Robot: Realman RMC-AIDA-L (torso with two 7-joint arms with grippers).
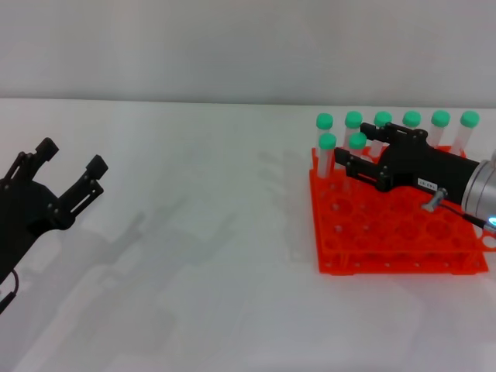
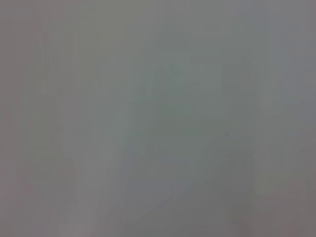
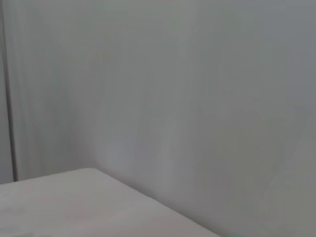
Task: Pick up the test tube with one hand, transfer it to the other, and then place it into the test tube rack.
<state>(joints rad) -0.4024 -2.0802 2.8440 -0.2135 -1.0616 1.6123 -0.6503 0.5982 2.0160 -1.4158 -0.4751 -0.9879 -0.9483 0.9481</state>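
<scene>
Table [image 1: 194, 256] is plain white against a pale wall [image 1: 232, 46]; left gripper [image 1: 71, 167] spread, right gripper [image 1: 358, 155] over rack [image 1: 387, 232], jaws unclear.

Both tools are black, skeletal linkages — the right tool [image 1: 358, 159] bears a white label, silver wrist, blue light; left tool [image 1: 71, 165] trails a thin cable.
</scene>
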